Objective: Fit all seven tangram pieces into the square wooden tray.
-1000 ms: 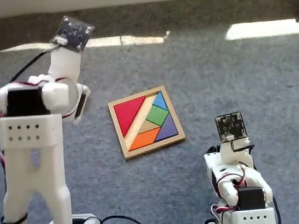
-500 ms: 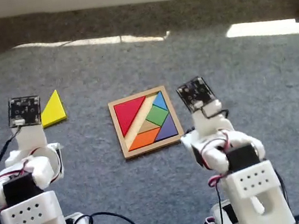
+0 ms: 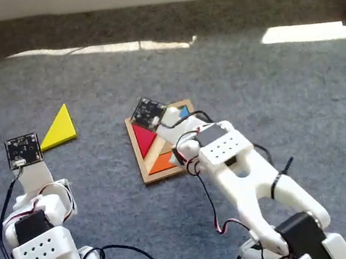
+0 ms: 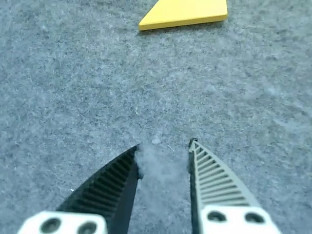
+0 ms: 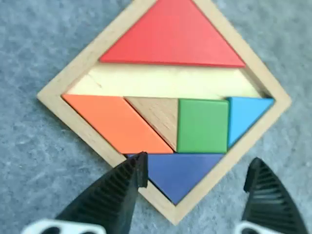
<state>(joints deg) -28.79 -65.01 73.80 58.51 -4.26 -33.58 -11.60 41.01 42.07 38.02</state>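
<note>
Down close: left end effector [image 4: 165,151] spread and empty over bare tabletop [image 4: 73,73]. Further out: right end effector [image 5: 199,168] spread wide above the tray [image 5: 73,74] holding six pieces and one pale gap [image 5: 165,80]. Beyond, well apart from the tray: yellow triangle [image 3: 59,128], loose. Apparently at the last piece; next, reach ahead, pinch its edges, carry across.

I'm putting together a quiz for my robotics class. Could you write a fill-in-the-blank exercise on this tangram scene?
1. The triangle lying outside the tray is ____.
2. The square in the tray is ____.
3. The tray holds ____ pieces.
4. The left gripper and the right gripper are both ____.
Missing words: yellow; green; six; open.
</note>
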